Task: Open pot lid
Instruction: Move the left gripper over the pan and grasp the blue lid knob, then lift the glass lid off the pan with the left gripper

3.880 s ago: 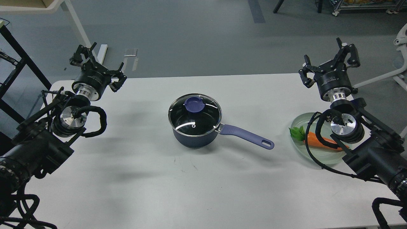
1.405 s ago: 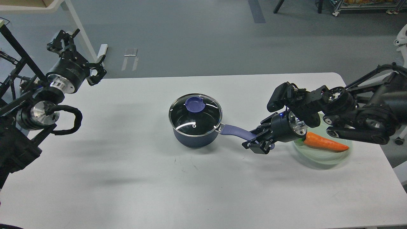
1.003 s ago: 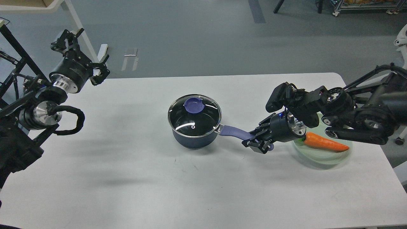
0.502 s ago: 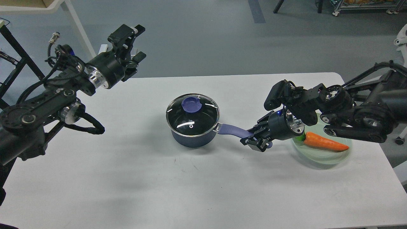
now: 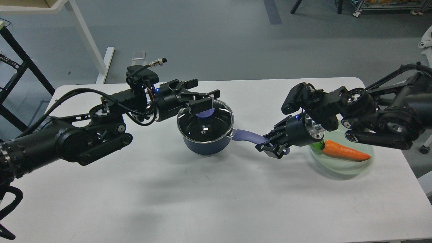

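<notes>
The dark navy pot (image 5: 204,148) stands mid-table with its lavender-blue handle (image 5: 246,135) pointing right. The clear glass lid (image 5: 206,123) sits on it. Its lavender-blue knob (image 5: 204,113) is partly hidden behind my left fingers. My left gripper (image 5: 202,98) reaches in from the left, open, its fingers spread above and around the knob. My right gripper (image 5: 271,148) is shut on the far end of the pot handle.
A pale green glass plate (image 5: 351,167) with an orange carrot (image 5: 344,151) lies at the right, under my right arm. The white table (image 5: 209,199) ends at the far edge behind the pot. A white desk leg and a black frame stand at the far left.
</notes>
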`<control>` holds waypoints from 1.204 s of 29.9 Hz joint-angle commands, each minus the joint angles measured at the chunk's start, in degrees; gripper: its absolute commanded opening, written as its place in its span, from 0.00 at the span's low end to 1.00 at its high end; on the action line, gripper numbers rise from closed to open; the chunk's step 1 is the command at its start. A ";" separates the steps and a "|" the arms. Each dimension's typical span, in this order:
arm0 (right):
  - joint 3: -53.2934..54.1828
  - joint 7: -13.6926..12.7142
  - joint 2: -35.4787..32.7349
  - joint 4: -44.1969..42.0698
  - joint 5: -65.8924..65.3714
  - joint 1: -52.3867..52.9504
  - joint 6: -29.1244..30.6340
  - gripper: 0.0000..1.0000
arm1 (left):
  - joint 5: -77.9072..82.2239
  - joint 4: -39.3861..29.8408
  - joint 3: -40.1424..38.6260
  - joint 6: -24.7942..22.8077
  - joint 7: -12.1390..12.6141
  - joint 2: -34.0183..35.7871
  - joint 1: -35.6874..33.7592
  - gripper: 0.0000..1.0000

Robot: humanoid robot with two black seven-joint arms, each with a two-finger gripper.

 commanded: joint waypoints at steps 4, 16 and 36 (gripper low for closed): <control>0.19 -0.08 -0.11 -0.18 0.14 -0.22 0.00 0.21 | 3.88 2.40 3.83 0.53 0.22 -1.35 -0.49 1.00; 2.21 -0.17 -3.10 0.61 0.94 -1.28 1.14 0.21 | 4.68 4.96 4.89 0.53 3.03 -4.88 -1.46 1.00; 4.76 -0.08 -3.45 1.22 0.85 -4.00 1.14 0.21 | 4.07 6.45 6.82 0.70 2.85 -6.28 -1.19 1.00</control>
